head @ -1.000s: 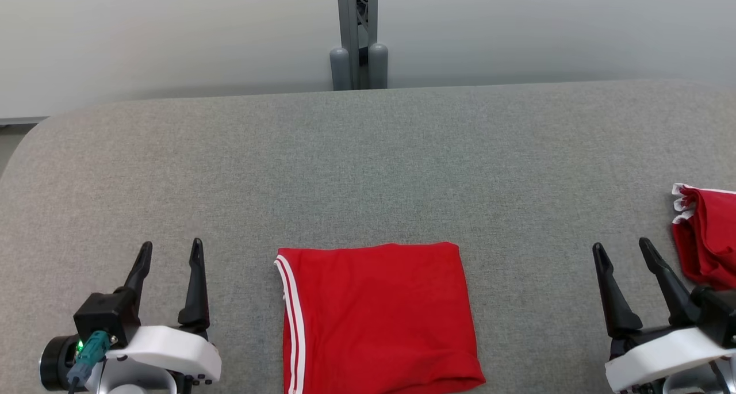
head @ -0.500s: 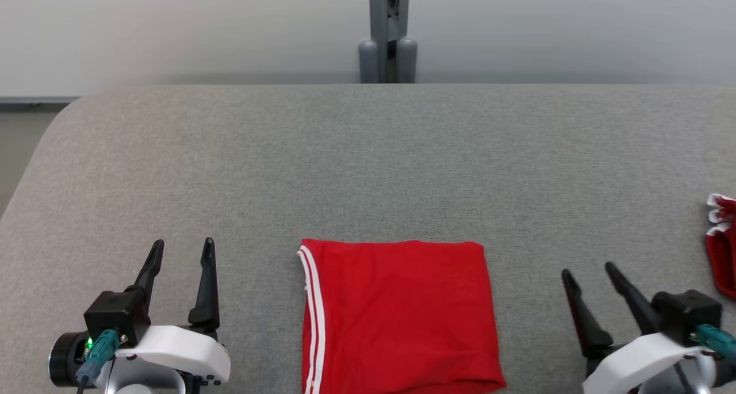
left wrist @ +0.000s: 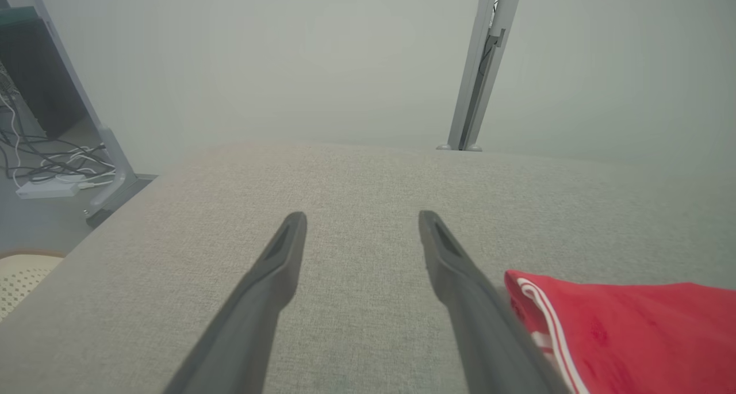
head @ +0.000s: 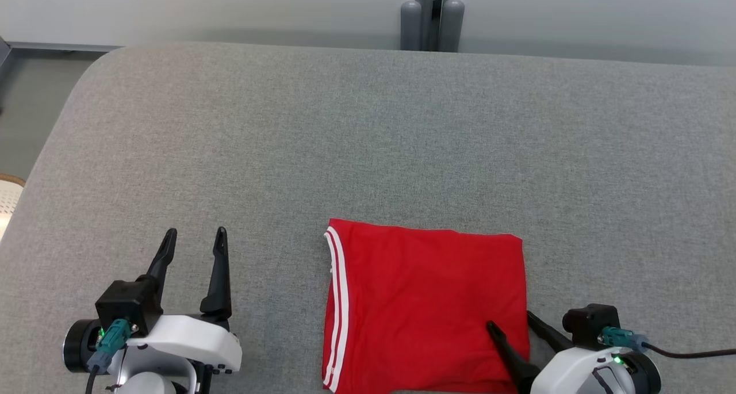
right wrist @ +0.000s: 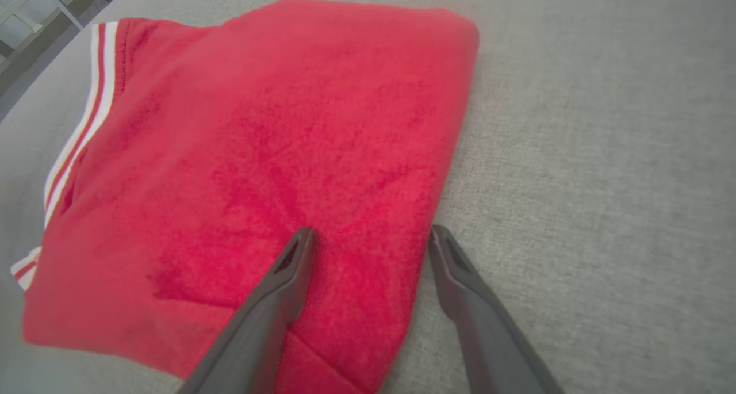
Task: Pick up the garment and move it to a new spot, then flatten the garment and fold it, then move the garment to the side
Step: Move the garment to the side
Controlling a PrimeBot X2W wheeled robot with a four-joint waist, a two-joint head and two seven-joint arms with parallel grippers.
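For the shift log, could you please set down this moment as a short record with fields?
table: grey fabric
garment: red, folded to a rough square, lying flat, striped trim on its left edge
left gripper: open, empty, over bare table left of the garment, apart from it
right gripper: open, astride the garment's right edge near its front corner; nothing gripped
stage: folded; not yet moved aside

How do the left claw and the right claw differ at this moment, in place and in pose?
The left claw hangs over bare grey surface, apart from the garment; the right claw straddles the garment's right edge, one finger over red cloth, the other over the grey. The left claw's fingers point nearly straight up the head view; the right claw's lean toward the robot's left. Both are open and hold nothing.
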